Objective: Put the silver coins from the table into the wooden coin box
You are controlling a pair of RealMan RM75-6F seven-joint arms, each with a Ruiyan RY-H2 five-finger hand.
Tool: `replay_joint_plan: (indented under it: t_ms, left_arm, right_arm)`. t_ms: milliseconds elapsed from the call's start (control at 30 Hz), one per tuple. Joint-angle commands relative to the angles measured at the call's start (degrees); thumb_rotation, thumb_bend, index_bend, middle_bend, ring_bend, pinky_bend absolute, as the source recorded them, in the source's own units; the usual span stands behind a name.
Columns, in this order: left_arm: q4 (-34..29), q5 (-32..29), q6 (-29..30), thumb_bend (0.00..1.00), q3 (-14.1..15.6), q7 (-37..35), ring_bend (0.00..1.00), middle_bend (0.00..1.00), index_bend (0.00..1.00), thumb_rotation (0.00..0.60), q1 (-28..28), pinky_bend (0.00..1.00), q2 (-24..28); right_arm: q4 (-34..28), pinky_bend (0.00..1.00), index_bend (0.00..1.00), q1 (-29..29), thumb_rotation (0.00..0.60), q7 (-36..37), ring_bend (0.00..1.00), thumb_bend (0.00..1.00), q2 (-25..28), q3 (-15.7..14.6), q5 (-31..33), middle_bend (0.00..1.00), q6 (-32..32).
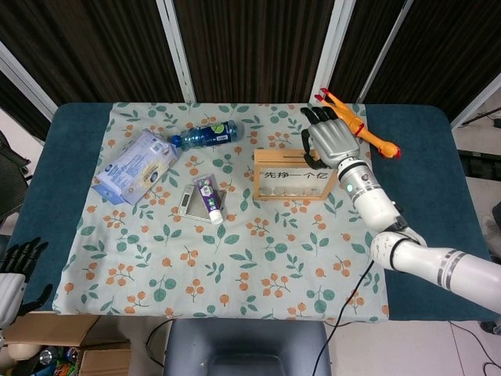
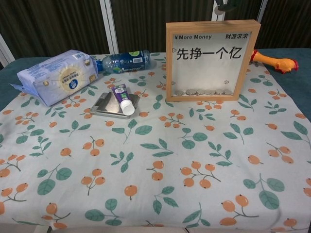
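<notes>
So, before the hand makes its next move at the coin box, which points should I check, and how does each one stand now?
1. Wooden coin box stands upright on the cloth: ok.
2. Right hand is over the box's top edge: ok in the head view; the chest view shows only dark fingertips above the frame.
3. Right hand holds a coin: cannot tell, nothing visible between the fingers.
4. Silver coins lie in a row at the box's bottom: ok.
5. Loose coins left on the cloth: cannot tell, none visible in either view.
6. Left hand stays off the cloth at the table's near left edge: ok.
</notes>
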Motion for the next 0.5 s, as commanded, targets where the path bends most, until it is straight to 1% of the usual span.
replay_joint_plan:
  t_ms: [33,300,500]
  left_arm:
    - [0.02,-0.12,-0.18,0.36,-0.02,-0.02,0.00,0.00,0.00,0.600,-0.03,0.00,-0.01]
    - [-0.09,-0.39,-0.58,0.36,-0.13,0.19,0.00,0.00,0.00,0.600,-0.17,0.00,0.03]
    - [0.22,-0.45,-0.89,0.36,-0.10,0.11,0.00,0.00,0.00,0.600,-0.29,0.00,-0.24]
  right_arm:
    - [1.49,0.00,0.75,1.19,0.600,0.56,0.00,0.57,-0.24,-1.60,1.18,0.16,-1.03]
    - [3.46,0.00,0.75,3.30,0.600,2.41,0.00,0.57,-0.93,-4.26,1.60,0.16,-1.68]
    - [3.71,0.00,0.75,4.19,0.600,3.71,0.00,0.57,-1.08,-5.54,1.22,0.16,-1.46]
